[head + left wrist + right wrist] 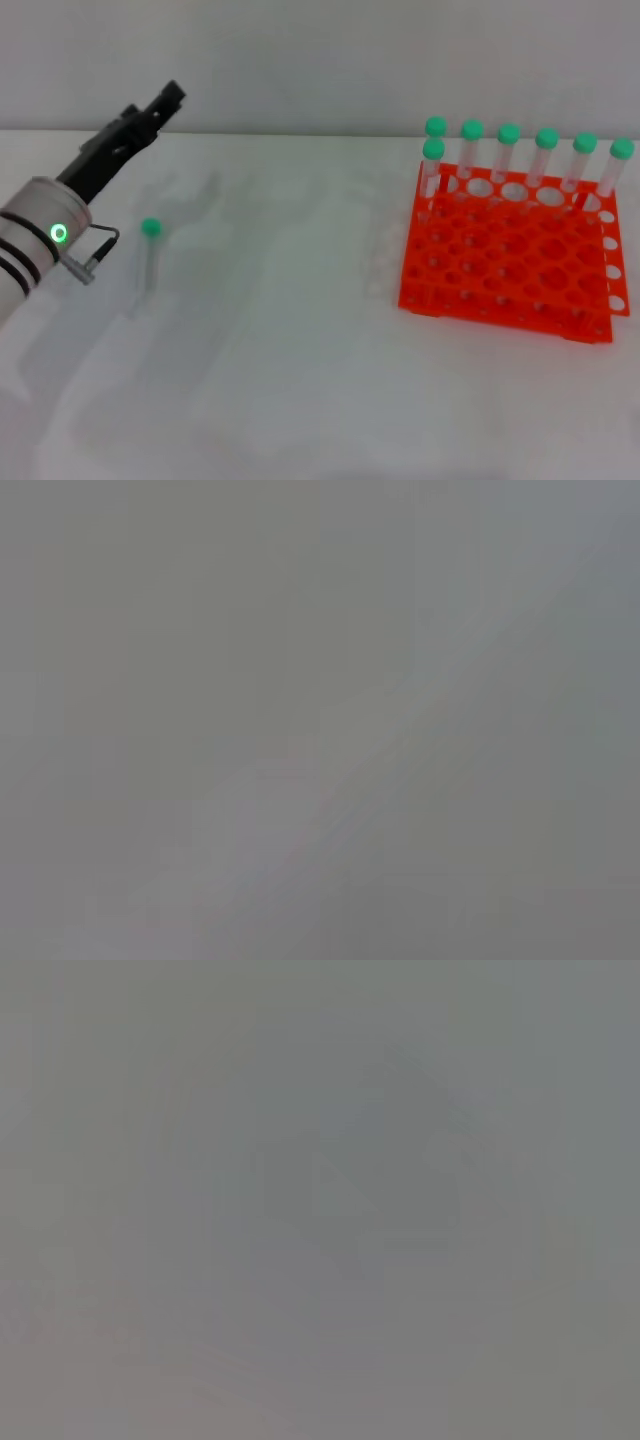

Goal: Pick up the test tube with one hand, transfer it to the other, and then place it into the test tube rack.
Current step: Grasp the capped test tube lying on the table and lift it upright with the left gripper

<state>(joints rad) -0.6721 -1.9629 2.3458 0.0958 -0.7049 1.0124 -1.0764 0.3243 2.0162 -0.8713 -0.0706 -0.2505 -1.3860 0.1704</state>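
Test tube (149,252) lying loose on white table (300,380), left gripper (165,100) poised above and behind it, jaws' state unclear, orange rack (510,260) well apart at right, seven capped tubes (508,150) upright.

White table (300,380), pale plain wall (320,60)

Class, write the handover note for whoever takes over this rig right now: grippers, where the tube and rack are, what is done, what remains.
Left gripper: raised over the table's far left, holding nothing; whether its fingers are open cannot be told.
Right gripper: not in view.
Test tube: lying flat on the white table, green cap toward the far side, beside the left arm, untouched.
Test tube rack: on the right, seven capped tubes standing along its back.
Done: nothing yet.
Left: pick up, hand over, place in rack.
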